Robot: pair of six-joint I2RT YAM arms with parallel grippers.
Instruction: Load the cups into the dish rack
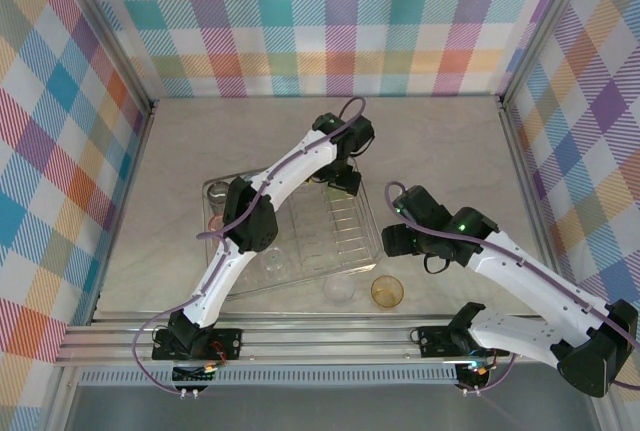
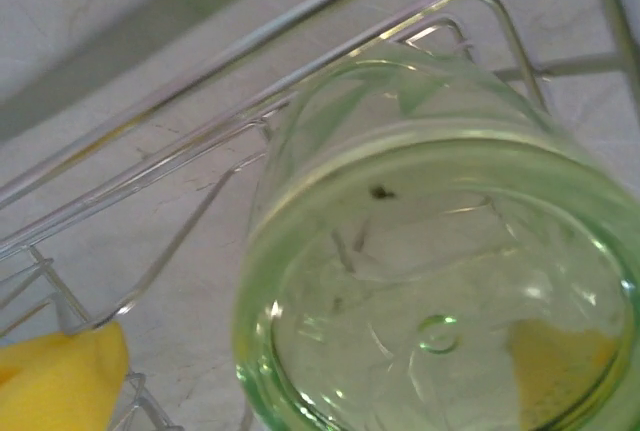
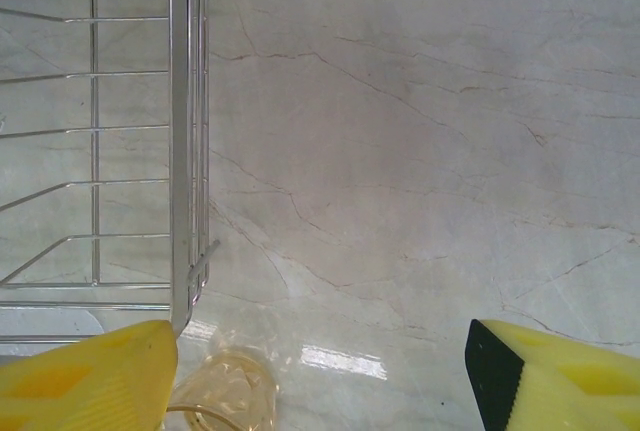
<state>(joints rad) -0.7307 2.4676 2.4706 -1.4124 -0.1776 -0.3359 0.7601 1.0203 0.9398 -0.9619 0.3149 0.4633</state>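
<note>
The silver wire dish rack (image 1: 345,241) lies mid-table. My left gripper (image 1: 345,179) hovers over its far right corner. In the left wrist view a green cup (image 2: 430,281) stands upside down on the rack wires (image 2: 200,131), its base facing the camera. My left gripper (image 2: 320,371) is open astride it: one yellow finger (image 2: 60,381) stands clear of the cup's left side, the other shows through the cup. My right gripper (image 1: 392,241) (image 3: 320,371) is open with nothing in it over bare table just right of the rack (image 3: 185,151). An orange cup (image 1: 387,291) (image 3: 220,391) stands beside its left finger.
A clear cup (image 1: 339,289) stands on the table just in front of the rack. Inside the rack's left part are a greyish cup (image 1: 217,191), a pink cup (image 1: 215,221) and a clear cup (image 1: 275,261). Aluminium rails (image 1: 300,336) run along the near edge.
</note>
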